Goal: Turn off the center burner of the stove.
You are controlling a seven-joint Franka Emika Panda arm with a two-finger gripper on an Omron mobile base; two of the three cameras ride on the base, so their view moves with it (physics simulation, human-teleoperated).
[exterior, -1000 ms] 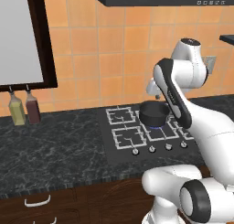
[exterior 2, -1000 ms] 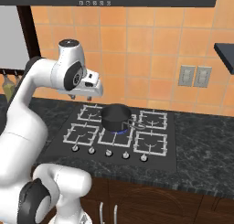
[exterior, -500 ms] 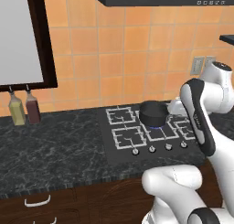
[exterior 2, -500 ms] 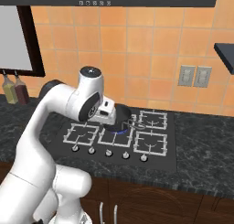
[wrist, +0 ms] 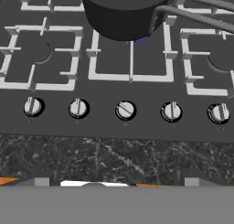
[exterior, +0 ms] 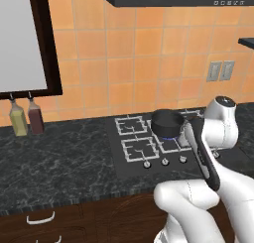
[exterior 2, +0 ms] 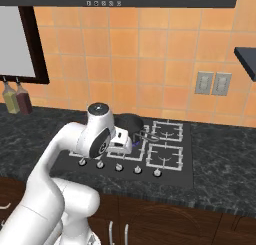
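Hand view looks down on the stove point(wrist: 114, 127), and we see five small knobs in a row along its front edge, close to the dark stone counter point(wrist: 114, 157). The middle knob point(wrist: 124, 110) has its slot turned at a slant while the other four stand straight. Just behind it is the center burner point(wrist: 131, 58), with a blue glow at the back of its grate, where a black pot point(wrist: 123, 13) sits partly on it. In the left base view the glow shows at the pot's foot point(exterior: 167, 137).

We cannot tell how far the gripper is open: its fingertips are not clear in any picture. We judge that it holds nothing.

The likeliest slip, as we see it, is closing on a neighbour knob point(wrist: 77, 108), since the five sit close together and look alike; that would light another burner. A descent too far back could strike the grate or the pot's long handle point(wrist: 196, 15) and push the pot.
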